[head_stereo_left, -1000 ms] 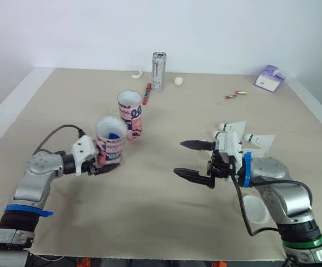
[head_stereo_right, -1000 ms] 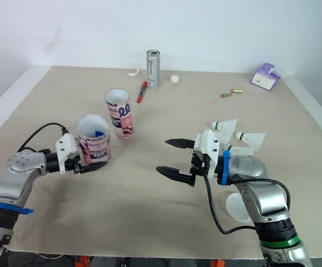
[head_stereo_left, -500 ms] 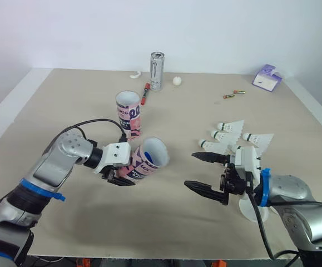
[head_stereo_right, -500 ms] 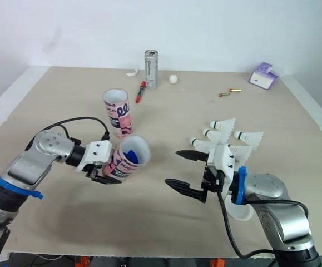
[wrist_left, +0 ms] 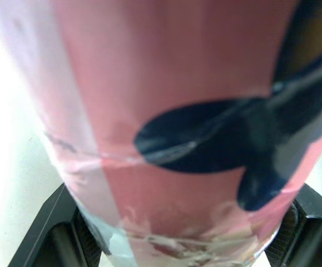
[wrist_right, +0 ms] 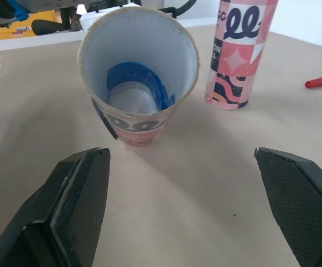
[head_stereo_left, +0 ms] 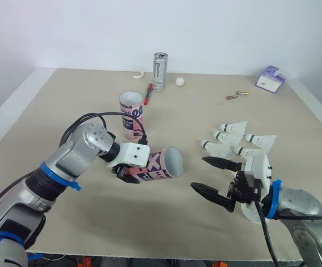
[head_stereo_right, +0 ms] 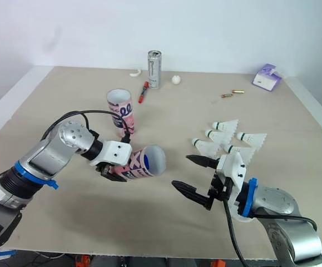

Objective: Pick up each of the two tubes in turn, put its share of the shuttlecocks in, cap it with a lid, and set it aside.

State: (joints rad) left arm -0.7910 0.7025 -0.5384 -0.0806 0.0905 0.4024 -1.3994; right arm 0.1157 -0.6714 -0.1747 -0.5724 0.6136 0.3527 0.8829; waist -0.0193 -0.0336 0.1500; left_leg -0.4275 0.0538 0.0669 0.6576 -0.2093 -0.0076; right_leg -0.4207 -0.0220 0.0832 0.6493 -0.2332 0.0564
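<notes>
- One tube (head_stereo_left: 156,165) is held on its side in the left fingers (wrist_left: 44,239), its mouth turned toward the spread right fingers (wrist_right: 77,206).
- The second tube (head_stereo_left: 131,114) is stood upright behind it on the surface (head_stereo_left: 66,100).
- The shuttlecocks (head_stereo_left: 233,136) are laid behind the right fingers.
- A can (head_stereo_left: 159,71), a pen (head_stereo_left: 148,93) and a ball (head_stereo_left: 179,82) are set near the far edge.

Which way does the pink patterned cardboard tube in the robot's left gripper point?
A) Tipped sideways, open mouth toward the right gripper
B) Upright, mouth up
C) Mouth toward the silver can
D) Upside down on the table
A: the pink patterned cardboard tube lies nearly level in the left gripper, its open mouth facing the open right gripper, whose wrist view looks into it.
</notes>
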